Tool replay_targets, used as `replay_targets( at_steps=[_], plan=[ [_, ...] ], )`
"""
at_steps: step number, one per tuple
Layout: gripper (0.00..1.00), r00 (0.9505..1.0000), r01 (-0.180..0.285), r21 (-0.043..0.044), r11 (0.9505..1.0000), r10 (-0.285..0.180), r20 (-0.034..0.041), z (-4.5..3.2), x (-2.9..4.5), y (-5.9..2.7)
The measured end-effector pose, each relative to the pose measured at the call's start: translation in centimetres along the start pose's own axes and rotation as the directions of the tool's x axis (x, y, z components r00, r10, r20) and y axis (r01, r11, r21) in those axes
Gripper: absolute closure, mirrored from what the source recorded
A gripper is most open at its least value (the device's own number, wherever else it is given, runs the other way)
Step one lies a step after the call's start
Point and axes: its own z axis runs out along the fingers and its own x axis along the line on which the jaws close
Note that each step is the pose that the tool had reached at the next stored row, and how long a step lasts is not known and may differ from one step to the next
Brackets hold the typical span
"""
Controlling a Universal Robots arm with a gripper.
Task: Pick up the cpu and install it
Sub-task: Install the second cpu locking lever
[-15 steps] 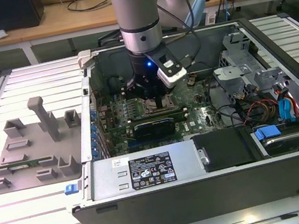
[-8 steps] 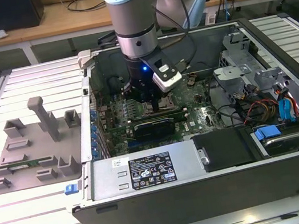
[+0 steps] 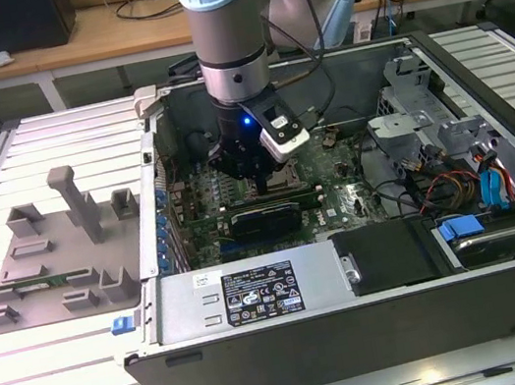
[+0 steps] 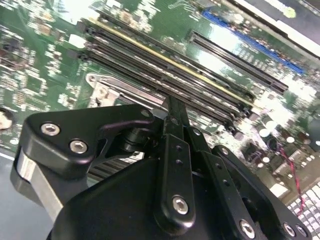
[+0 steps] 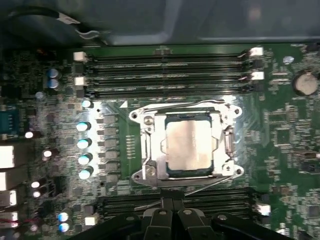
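The cpu, a small silver-grey square, lies flat inside the metal socket frame on the green motherboard. My gripper hangs just beside the socket, over the memory slots, and its thin black fingers are pressed together with nothing between them. In the exterior view the gripper reaches down into the open computer case, close above the board.
A grey slotted fixture tray lies on the table at the exterior view's left. Inside the case are the power supply, a drive cage and coloured cables. Memory slots flank the socket.
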Motion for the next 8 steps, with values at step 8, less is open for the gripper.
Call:
replay_targets(
  at_steps=[8],
  plan=[
    [0.89, 0.9994, 0.035, -0.0093, 0.9993, -0.035, -0.002, 0.06, 0.09, -0.39]
  ],
)
